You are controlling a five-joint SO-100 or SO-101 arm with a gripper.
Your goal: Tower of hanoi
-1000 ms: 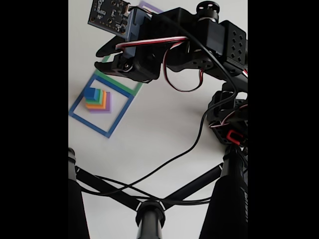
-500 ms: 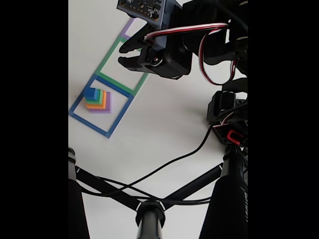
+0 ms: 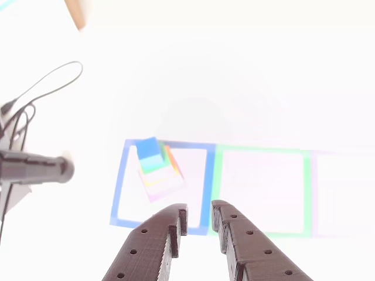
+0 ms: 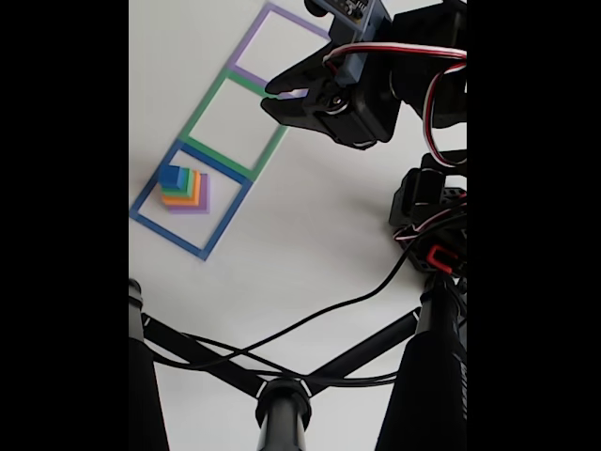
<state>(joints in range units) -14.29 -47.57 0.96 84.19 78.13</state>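
Pulling back and up across the last second, the gripper point(image 4: 275, 101) now hangs empty, fingers nearly closed with a narrow gap, well clear of the stack point(image 4: 183, 188), which sits untouched in the blue outline point(image 4: 150, 225); no move has begun.

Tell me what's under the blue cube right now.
The blue cube tops a stack: green block, orange block, then the purple slab. Their covered top faces are hidden.
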